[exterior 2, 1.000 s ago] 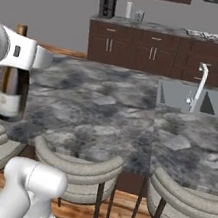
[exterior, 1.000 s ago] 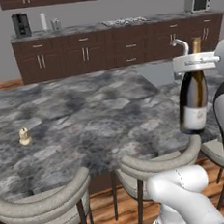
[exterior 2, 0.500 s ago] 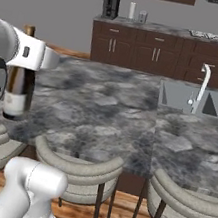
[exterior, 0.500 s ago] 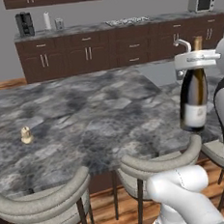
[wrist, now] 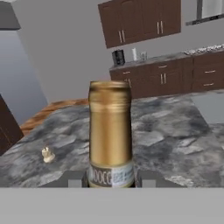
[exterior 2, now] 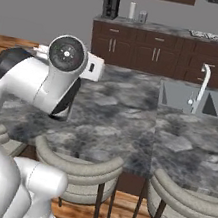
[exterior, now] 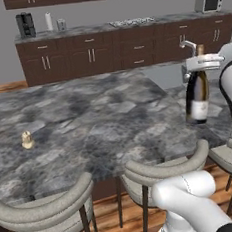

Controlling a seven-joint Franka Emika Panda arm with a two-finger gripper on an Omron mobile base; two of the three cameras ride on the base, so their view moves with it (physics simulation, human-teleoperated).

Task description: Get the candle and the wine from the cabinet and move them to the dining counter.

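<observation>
The wine [exterior: 197, 98], a tall dark bottle with a gold foil neck and a pale label, hangs upright over the right part of the dining counter [exterior: 98, 117]. My gripper [exterior: 202, 61] is shut on its neck. In the hand view the gold neck [wrist: 110, 131] stands between my fingertips [wrist: 74, 178]. The candle [exterior: 27, 139], small and cream, sits on the counter far to the left, well apart from the bottle; it is also in the hand view [wrist: 47, 154]. In the right base view my arm [exterior 2: 49, 83] hides the bottle.
Grey cushioned stools [exterior: 158, 166] line the near edge of the counter. A sink with a faucet [exterior 2: 201, 89] is set into its right part. A back counter with drawer cabinets [exterior: 107, 53], a coffee machine [exterior: 25, 24] and a microwave [exterior: 208, 3] runs along the far wall.
The bottle has moved a little away from the base, further over the counter. In the right base view my arm has swung in front of it. The candle has stayed put.
</observation>
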